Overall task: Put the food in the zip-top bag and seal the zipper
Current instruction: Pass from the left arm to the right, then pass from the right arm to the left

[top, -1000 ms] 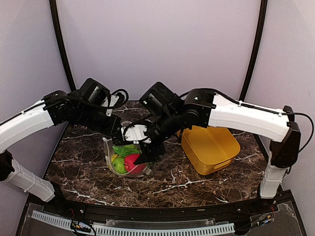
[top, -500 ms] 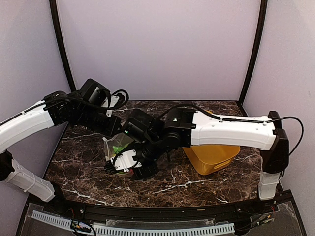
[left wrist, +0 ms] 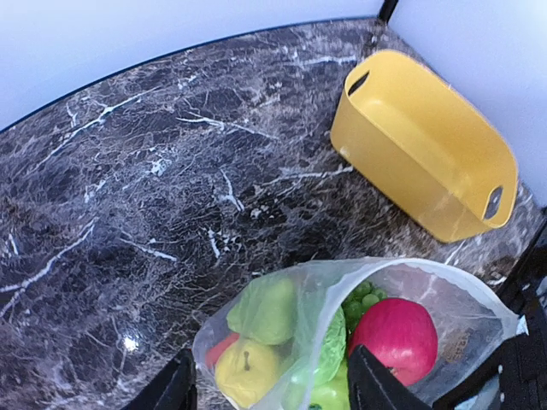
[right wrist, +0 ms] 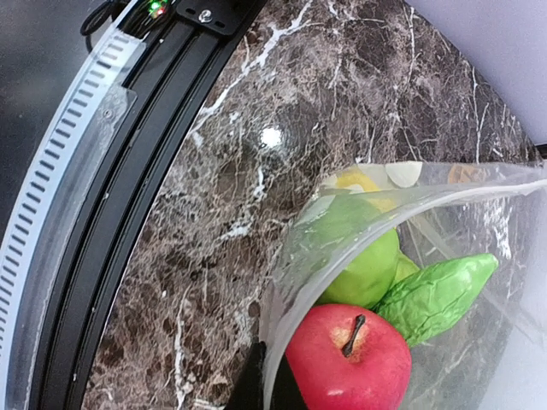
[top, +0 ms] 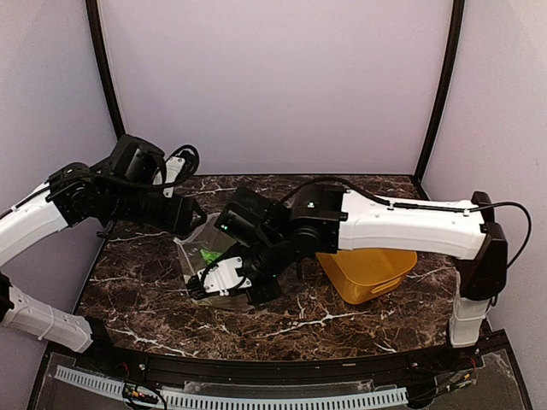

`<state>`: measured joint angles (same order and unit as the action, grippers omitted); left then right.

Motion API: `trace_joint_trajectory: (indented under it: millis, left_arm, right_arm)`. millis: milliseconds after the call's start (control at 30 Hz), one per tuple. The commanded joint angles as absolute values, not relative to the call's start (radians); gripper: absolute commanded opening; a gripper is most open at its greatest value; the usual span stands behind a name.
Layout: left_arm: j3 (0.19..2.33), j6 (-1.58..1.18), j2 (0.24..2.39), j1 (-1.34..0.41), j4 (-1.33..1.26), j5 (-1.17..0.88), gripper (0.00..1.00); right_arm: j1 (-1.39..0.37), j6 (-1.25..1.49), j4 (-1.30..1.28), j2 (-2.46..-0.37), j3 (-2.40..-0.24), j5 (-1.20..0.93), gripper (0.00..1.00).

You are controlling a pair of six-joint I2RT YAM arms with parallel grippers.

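Our right gripper (right wrist: 259, 383) is clamped shut on the near rim of the zip-top bag (left wrist: 461, 307), food (left wrist: 393, 337) inside, on the marble table (left wrist: 171, 171) left of the yellow basket (left wrist: 427, 162); our left gripper (left wrist: 272, 384) hangs open at its far side.

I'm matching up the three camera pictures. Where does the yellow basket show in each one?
Top external: the yellow basket sits right of centre, near the middle height.
Left wrist: upper right.
Right wrist: not in it.
Shared landmark: the clear bag, left of centre from above, bottom centre in the left wrist view, lower right in the right wrist view.
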<state>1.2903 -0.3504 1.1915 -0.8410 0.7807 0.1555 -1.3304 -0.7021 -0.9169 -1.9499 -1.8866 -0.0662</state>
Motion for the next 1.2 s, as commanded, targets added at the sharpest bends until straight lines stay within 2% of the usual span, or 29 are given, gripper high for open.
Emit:
trace_joint_trajectory:
  millis: [0,100,167,300,400,600,800,933,1067,1167]
  left_arm:
    - [1.114,-0.286,0.949,-0.843,0.606,0.186,0.62]
    - [0.938,-0.252,0.724,-0.844,0.361,0.101,0.71]
    - [0.768,-0.25,0.61,-0.843,0.248,0.057,0.73]
    - [0.617,-0.254,0.495,-0.844,0.155,-0.055,0.73]
    - [0.577,-0.261,0.526,-0.843,0.123,-0.16,0.7]
    - [0.535,-0.27,0.679,-0.844,-0.004,-0.185,0.66]
    - [0.427,-0.321,0.752,-0.843,-0.243,-0.247,0.71]
    - [0.365,-0.337,0.789,-0.844,-0.36,-0.306,0.7]
    - [0.349,-0.336,0.817,-0.844,-0.406,-0.385,0.68]
    - [0.344,-0.337,0.806,-0.844,-0.415,-0.44,0.71]
  right_arm:
    - [-1.328,-0.78,-0.896,-1.756,-1.73,-0.088,0.0]
    - [-1.31,-0.798,-0.861,-1.694,-1.63,-0.096,0.0]
    - [-1.284,-0.792,-0.864,-1.673,-1.603,-0.122,0.0]
    - [-1.235,-0.794,-0.857,-1.631,-1.561,-0.189,0.0]
    - [-1.222,-0.797,-0.859,-1.614,-1.546,-0.203,0.0]
    - [-1.218,-0.799,-0.856,-1.602,-1.534,-0.203,0.0]
    - [-1.218,-0.793,-0.853,-1.6,-1.535,-0.2,0.0]
    - [-1.217,-0.795,-0.853,-1.6,-1.535,-0.191,0.0]
    - [-1.216,-0.793,-0.845,-1.599,-1.521,-0.182,0.0]
    - [-1.211,-0.79,-0.84,-1.6,-1.52,-0.18,0.0]
